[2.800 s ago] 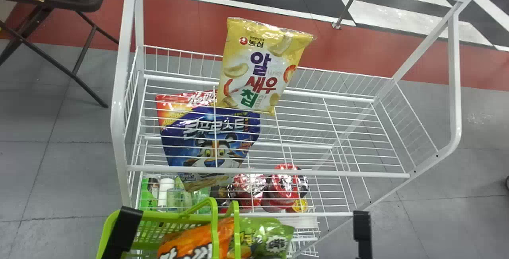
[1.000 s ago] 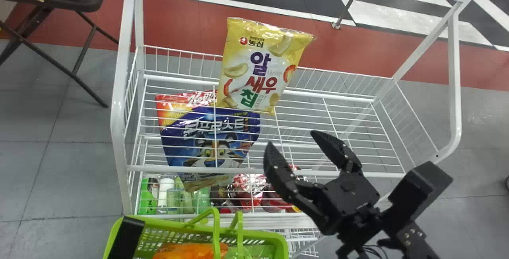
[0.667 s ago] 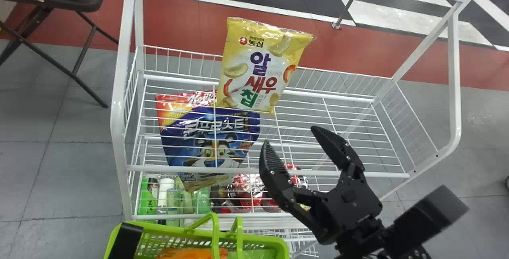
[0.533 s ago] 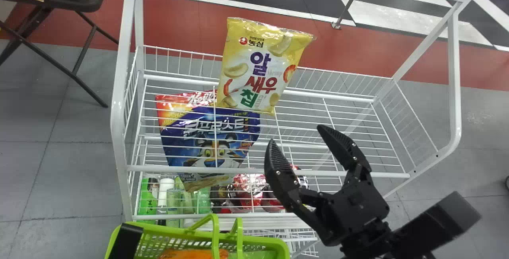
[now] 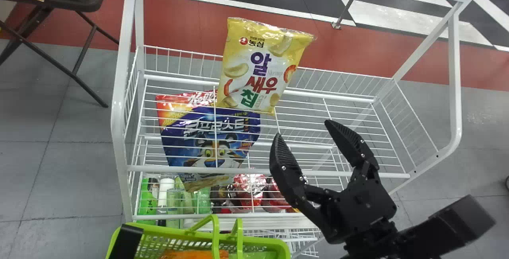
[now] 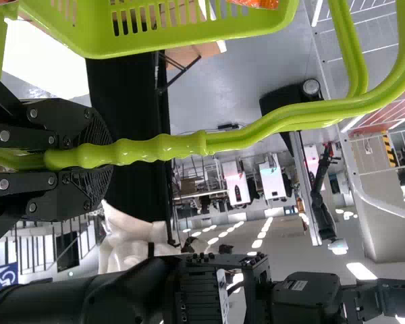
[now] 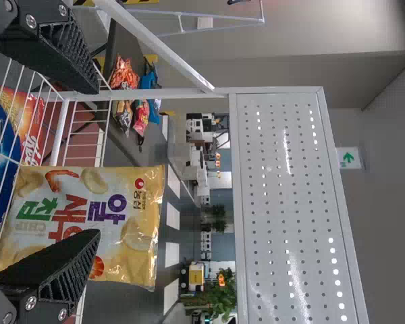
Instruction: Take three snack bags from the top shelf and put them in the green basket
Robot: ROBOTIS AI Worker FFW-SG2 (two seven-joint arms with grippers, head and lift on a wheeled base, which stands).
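My right gripper (image 5: 301,127) stands open over the front half of the top wire shelf (image 5: 350,104), nothing between its fingers. Beyond it and to its left, a yellow-and-white snack bag (image 5: 260,68) leans upright at the shelf's back. In the right wrist view that bag (image 7: 81,223) lies behind the spread fingers of my right gripper (image 7: 88,172), apart from them. At the lower left is the green basket (image 5: 258,243) with an orange bag (image 5: 195,254) inside. My left arm (image 5: 126,241) stays beside it; in the left wrist view my left gripper (image 6: 98,158) is shut on the basket handle (image 6: 236,140).
A blue cereal bag (image 5: 210,139) shows through the wires on the tier below, with bottles (image 5: 162,195) and red-lidded cups (image 5: 249,187) lower down. White frame posts (image 5: 454,84) rise at the shelf's sides. A dark table (image 5: 85,0) holding snacks stands back left.
My right gripper has come into the head view from the bottom right, over the shelf, drifting slightly right lately. The basket has moved down a little. The yellow bag has stayed put.
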